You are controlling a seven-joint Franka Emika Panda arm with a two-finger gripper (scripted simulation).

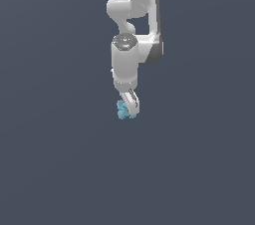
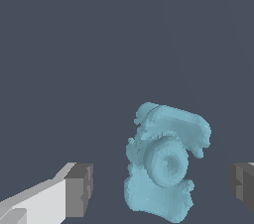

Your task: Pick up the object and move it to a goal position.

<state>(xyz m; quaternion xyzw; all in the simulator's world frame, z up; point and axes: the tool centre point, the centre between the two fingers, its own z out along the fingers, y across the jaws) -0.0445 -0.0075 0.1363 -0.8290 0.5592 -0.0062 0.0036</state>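
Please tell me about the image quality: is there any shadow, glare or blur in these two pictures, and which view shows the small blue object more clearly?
Exterior view: flat, even light, no glare or cast shadow on the plain dark ground; the small light-blue lumpy object is tiny and half hidden behind the white gripper. Wrist view: sharp, no blur; the object fills much of the frame, its knobs softly shaded, between the dark grey finger pads, apart from both.

The teal object (image 2: pixel 163 168) looks matt and bumpy, the white end effector (image 2: pixel 161 186) smooth like plastic with flat dark-grey pads (image 2: pixel 79 190), over a uniformly matt slate ground (image 1: pixel 60 159).
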